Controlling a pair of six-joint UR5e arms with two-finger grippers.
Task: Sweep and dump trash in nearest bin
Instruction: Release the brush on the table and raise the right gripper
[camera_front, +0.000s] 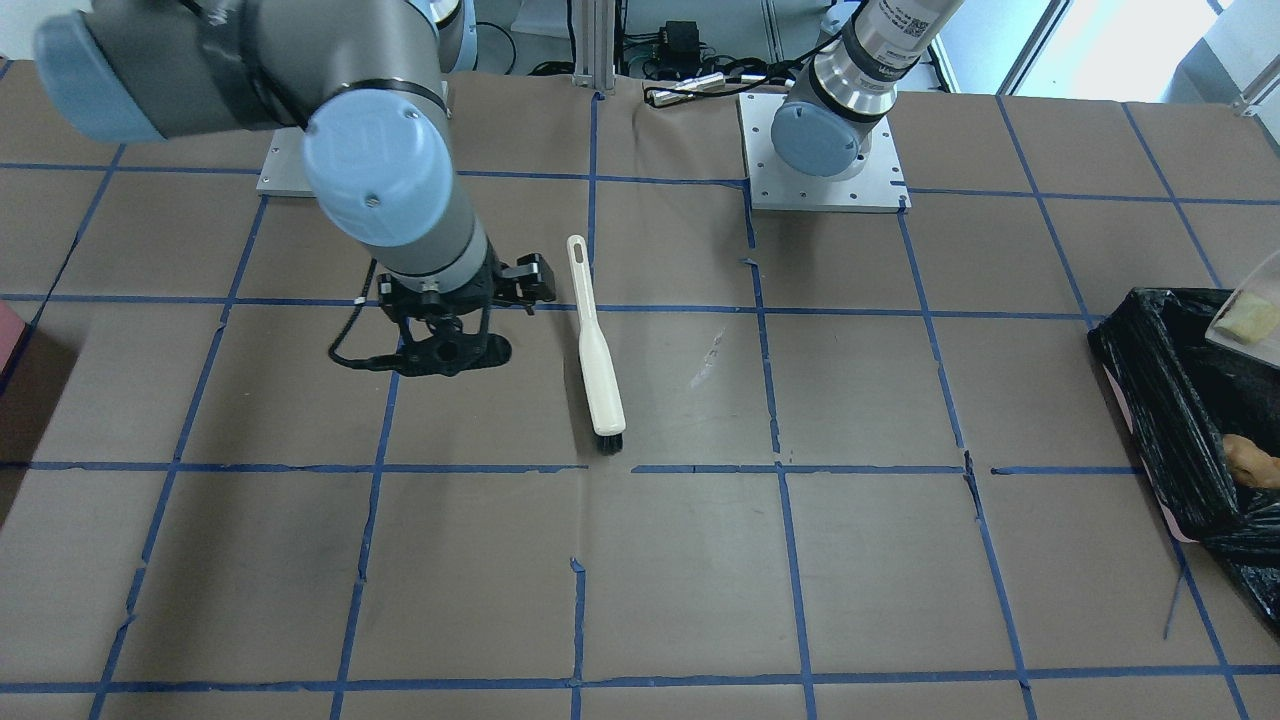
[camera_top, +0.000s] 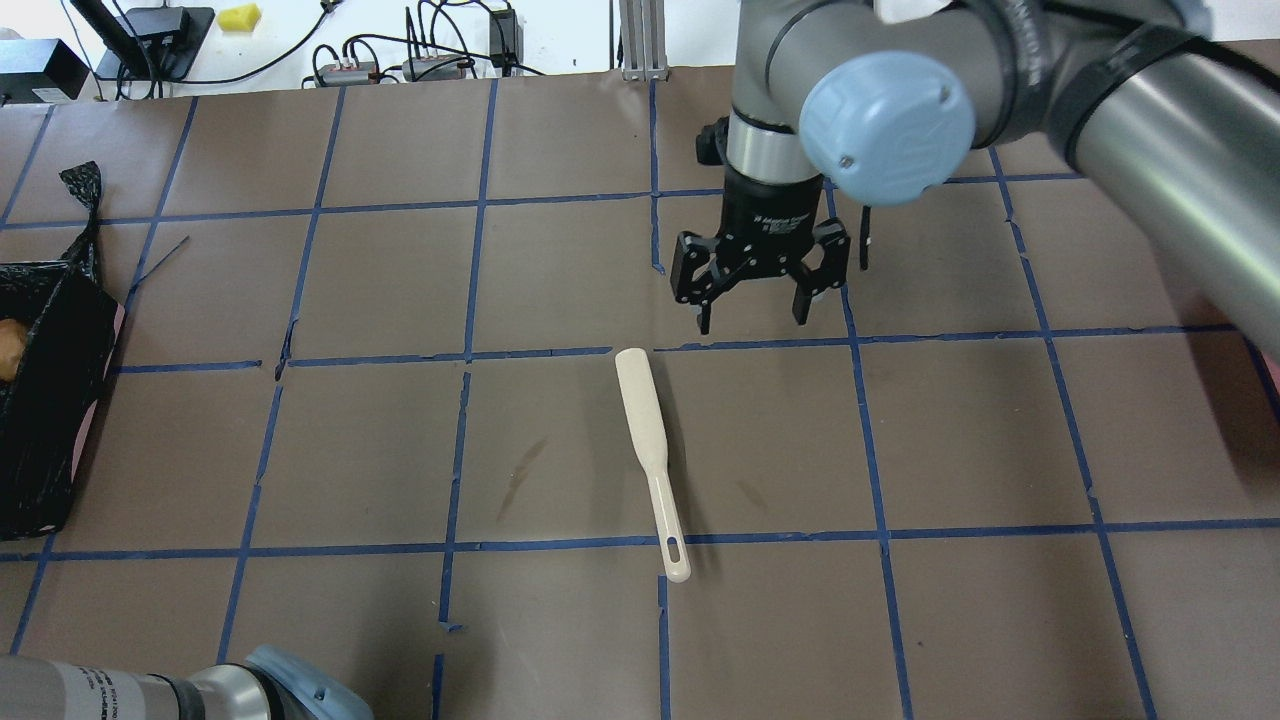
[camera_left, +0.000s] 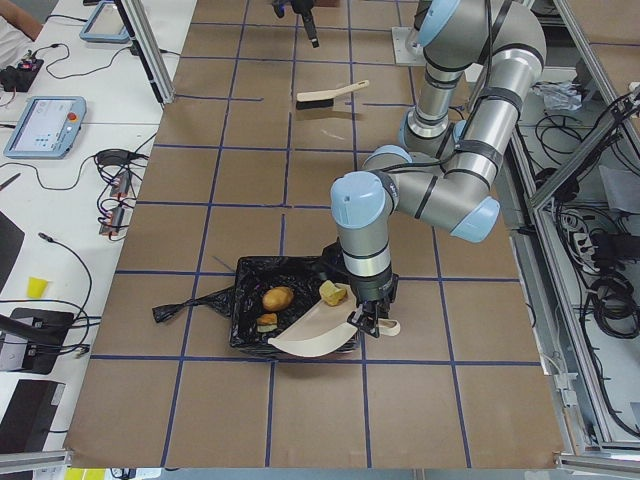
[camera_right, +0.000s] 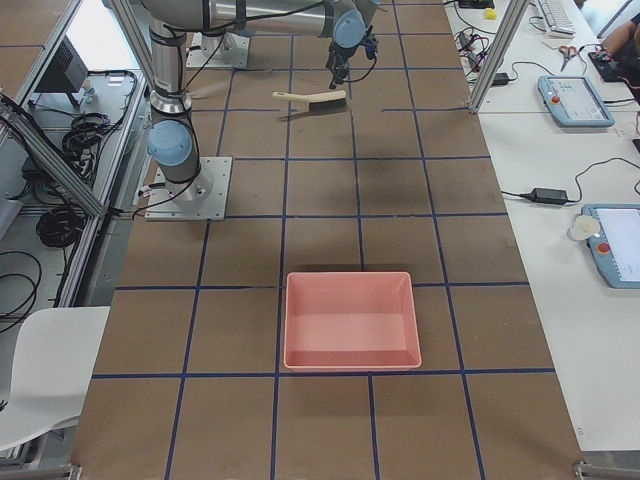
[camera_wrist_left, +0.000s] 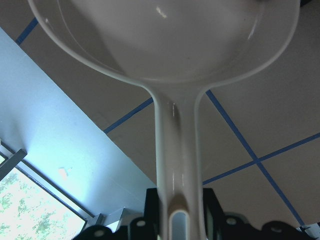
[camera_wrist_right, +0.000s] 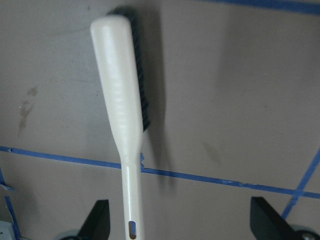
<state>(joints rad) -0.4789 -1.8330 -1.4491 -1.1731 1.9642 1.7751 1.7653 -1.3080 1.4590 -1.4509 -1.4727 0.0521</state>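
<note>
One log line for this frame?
left gripper: dustpan over bin | pale chunk in dustpan | right gripper: jaws open beside brush

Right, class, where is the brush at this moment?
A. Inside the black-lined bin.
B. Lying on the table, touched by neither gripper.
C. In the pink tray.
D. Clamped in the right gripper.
B: the brush lies flat on the table, the open right gripper hangs beside it without touching, and the left gripper holds only the dustpan.
</note>
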